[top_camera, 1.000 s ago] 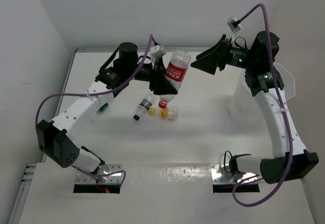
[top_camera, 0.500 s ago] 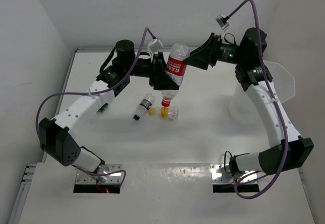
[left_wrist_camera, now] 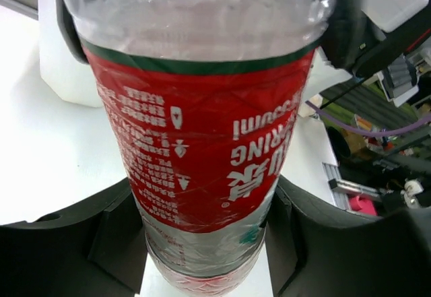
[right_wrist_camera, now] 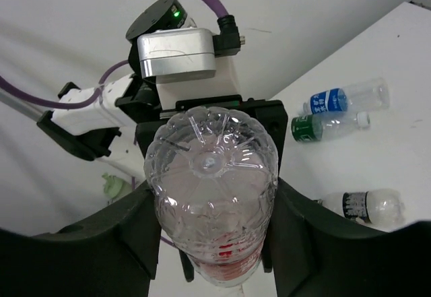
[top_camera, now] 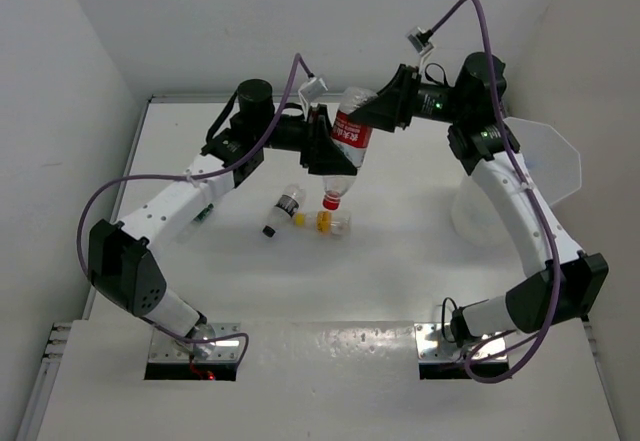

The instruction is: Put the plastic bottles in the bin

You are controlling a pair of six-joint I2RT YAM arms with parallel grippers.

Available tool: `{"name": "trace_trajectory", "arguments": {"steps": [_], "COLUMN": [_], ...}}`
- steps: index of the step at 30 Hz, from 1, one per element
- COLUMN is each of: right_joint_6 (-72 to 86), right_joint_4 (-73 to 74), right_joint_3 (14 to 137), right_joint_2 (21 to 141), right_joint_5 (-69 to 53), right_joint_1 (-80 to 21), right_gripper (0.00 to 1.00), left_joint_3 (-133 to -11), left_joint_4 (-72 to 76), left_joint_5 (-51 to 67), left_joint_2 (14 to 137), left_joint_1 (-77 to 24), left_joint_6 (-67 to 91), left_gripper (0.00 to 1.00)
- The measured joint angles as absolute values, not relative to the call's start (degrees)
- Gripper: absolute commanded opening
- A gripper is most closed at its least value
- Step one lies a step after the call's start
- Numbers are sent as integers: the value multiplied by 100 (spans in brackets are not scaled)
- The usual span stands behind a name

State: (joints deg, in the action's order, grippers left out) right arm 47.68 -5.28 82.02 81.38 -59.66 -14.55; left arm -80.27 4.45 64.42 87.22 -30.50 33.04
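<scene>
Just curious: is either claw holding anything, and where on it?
The left gripper clamps the red-labelled bottle near its shoulder, cap down; the right gripper flanks its base, grip unclear.

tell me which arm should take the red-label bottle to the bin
Right. The bin stands beside the right arm, and the right gripper flanks the base of the red-label bottle, which the left gripper holds upside down, farther from the bin.

red-label bottle (left_wrist_camera: pixel 202 155) | label: "RING" fragment, Chinese characters, inverted | small print: illegible | blue-label bottle (right_wrist_camera: pixel 330 100): unreadable
</scene>
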Motion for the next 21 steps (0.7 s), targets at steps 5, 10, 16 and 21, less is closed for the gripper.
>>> {"name": "trace_trajectory", "arguments": {"steps": [5,10,16,21], "right_joint_6": [4456,4110,4097,2941], "right_joint_4": [-183,449,823,2045], "right_joint_3": [8342,8635,9762,11124], "right_joint_2": [8204,8195,8256,8285], "right_joint_5": [-5902,-5804,-5638,-5194], "right_joint_1": [-1468,-1009,1343,2423], "right_gripper": [20,15,15,18], "left_joint_3": [-8027,-8031,-8075,-8187], "left_joint_4": [399,-266,-1828,-3166], "left_joint_5": [6414,6292,4525,2272], "left_joint_2": [8733,8689,8641,8689], "left_joint_1": [-2989,-2379,-1194,-989], "left_joint_6": [3312,2917,1658,690], "left_gripper": [100,100,100,100]}}
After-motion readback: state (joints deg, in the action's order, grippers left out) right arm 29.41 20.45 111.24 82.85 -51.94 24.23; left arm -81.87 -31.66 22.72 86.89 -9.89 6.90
